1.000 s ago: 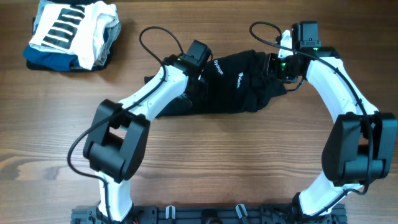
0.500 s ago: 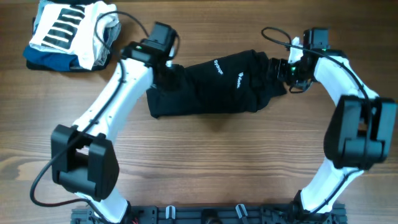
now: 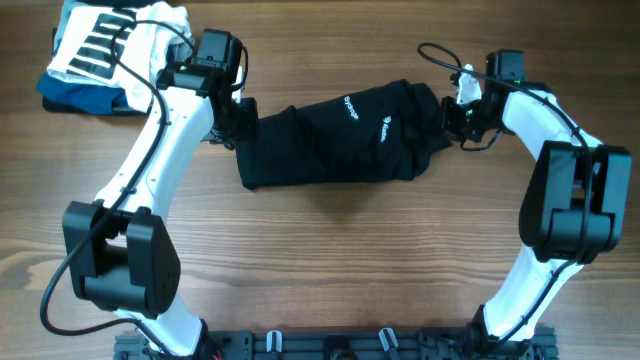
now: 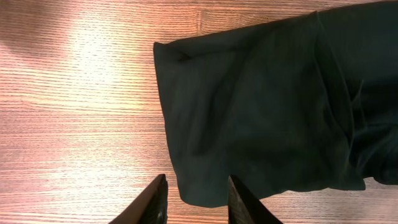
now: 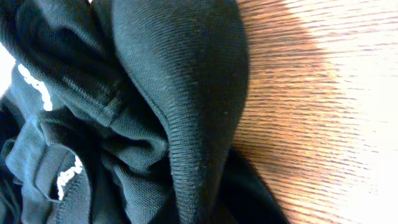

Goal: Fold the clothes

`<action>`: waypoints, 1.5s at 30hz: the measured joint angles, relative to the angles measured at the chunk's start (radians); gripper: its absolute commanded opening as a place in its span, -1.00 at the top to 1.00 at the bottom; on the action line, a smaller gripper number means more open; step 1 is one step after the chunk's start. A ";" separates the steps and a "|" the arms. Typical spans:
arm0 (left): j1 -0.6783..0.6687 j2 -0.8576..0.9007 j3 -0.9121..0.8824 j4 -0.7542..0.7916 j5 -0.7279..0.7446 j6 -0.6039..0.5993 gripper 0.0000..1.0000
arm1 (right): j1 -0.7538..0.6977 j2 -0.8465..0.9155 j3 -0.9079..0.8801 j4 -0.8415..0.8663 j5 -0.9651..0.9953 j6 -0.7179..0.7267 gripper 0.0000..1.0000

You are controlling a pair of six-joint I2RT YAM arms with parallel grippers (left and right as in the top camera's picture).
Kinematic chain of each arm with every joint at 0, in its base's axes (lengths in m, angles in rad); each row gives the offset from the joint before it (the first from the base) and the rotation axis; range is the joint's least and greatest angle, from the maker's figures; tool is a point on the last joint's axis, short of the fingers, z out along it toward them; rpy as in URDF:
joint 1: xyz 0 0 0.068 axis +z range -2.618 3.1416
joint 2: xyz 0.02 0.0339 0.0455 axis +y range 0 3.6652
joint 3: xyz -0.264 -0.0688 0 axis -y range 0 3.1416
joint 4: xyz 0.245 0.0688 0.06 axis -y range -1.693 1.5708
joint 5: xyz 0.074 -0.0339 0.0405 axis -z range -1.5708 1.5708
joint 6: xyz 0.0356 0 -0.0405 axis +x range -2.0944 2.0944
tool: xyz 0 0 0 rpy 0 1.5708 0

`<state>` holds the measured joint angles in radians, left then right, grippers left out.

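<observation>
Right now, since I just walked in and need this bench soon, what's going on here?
Two robot arms are folding the black garment, which lies bunched into a rough rectangle on the wooden table. The left gripper is open at its left end, holding nothing. The right gripper is shut at the crumpled right end; whether it pinches fabric is unclear. A folded pile sits in a corner.

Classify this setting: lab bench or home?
Probably a robot lab bench: left arm and right arm rising from a rail at a wooden table, black garment between them, folded pile in the corner.
</observation>
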<state>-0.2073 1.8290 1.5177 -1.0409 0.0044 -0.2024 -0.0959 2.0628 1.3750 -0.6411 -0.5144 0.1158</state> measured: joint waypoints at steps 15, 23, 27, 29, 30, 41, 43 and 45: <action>0.090 0.000 0.000 -0.007 -0.042 0.004 0.54 | -0.159 -0.252 0.024 -0.194 -0.082 -0.076 0.91; 0.124 0.000 0.000 -0.002 -0.045 0.004 0.58 | 0.119 -0.277 0.092 -0.106 -0.080 -0.039 0.91; 0.124 0.000 0.000 0.004 -0.056 0.004 0.63 | 0.291 -0.277 0.092 -0.024 -0.064 0.033 0.91; 0.127 0.000 0.000 0.013 -0.064 0.004 0.63 | 0.366 -0.276 0.092 0.011 -0.042 0.074 0.91; 0.131 0.000 0.000 0.016 -0.067 0.004 0.64 | 0.395 -0.275 0.092 0.027 -0.032 0.093 0.91; 0.279 0.000 0.000 0.047 -0.079 0.004 0.63 | 0.610 -0.105 0.094 0.167 0.021 0.231 -0.01; 0.286 0.000 0.000 0.054 -0.080 0.004 0.62 | 0.638 -0.094 0.094 0.174 0.021 0.242 -0.51; 0.287 0.000 0.000 0.065 -0.082 0.004 0.62 | 0.678 -0.092 0.094 0.183 0.021 0.246 -0.86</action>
<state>0.0799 1.8290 1.5177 -0.9756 -0.0780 -0.1986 0.5819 1.9709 1.4689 -0.4576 -0.4934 0.3618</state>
